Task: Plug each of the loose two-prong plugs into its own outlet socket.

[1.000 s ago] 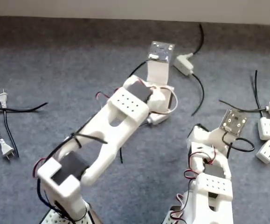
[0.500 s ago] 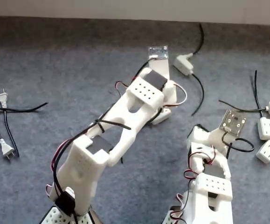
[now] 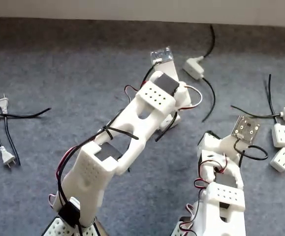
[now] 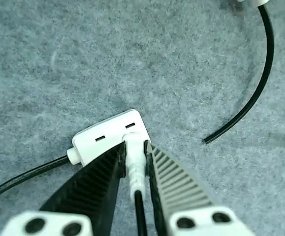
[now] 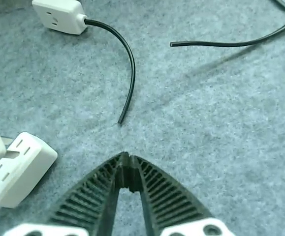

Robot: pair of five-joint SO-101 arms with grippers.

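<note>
Left wrist view has the plug (image 4: 135,169) clenched between the left gripper's (image 4: 134,145) jaws, its nose touching the rim of a white outlet socket (image 4: 105,142) that lies near the middle of the grey worktop (image 4: 58,59). The two far slots on the socket's face are uncovered, so I judge the prongs are not lined up with them. Nothing braces the socket, so a push from here could slide it across the worktop or twist the plug askew in the jaws. The right gripper (image 5: 130,156) hangs over bare worktop toward the right edge, jaws clenched on nothing, with a second socket (image 5: 16,169) near it. A loose plug (image 3: 2,103) and another loose plug (image 3: 7,157) lie at the left edge, well apart from any socket. The held plug's prongs are hidden behind its own body and the jaws, so I cannot tell where they bear. From the high view the left arm (image 3: 147,105) covers the plug and most of the outlet socket
</note>
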